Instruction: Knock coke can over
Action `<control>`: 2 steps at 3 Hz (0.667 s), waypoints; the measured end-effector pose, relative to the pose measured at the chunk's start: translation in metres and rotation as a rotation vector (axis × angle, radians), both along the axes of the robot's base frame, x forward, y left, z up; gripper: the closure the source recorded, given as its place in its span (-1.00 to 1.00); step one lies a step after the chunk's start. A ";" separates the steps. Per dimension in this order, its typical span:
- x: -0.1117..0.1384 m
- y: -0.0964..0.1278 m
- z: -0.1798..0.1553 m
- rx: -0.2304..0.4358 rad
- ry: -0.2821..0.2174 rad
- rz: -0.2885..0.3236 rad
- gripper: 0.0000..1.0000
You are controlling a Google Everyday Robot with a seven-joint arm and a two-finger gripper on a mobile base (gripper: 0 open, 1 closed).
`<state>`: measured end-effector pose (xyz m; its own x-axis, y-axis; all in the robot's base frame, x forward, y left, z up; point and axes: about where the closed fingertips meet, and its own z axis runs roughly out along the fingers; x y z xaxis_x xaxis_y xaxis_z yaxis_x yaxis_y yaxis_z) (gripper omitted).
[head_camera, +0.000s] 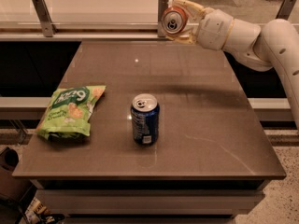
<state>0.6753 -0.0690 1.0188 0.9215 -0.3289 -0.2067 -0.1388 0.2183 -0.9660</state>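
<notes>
The coke can [172,20] is red-orange with a silver top. It is held in the air over the far edge of the table, tipped on its side with its top facing the camera. My gripper [181,22] is shut on the can, with pale fingers above and below it. The white arm reaches in from the right.
A dark blue can [145,119] stands upright in the middle of the brown table [210,125]. A green chip bag [70,111] lies at the left. A rail with metal posts [41,14] runs behind the table's far edge.
</notes>
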 end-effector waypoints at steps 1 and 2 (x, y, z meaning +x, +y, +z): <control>-0.003 0.000 0.000 -0.005 -0.068 0.005 1.00; -0.010 -0.002 -0.001 -0.040 -0.176 0.002 1.00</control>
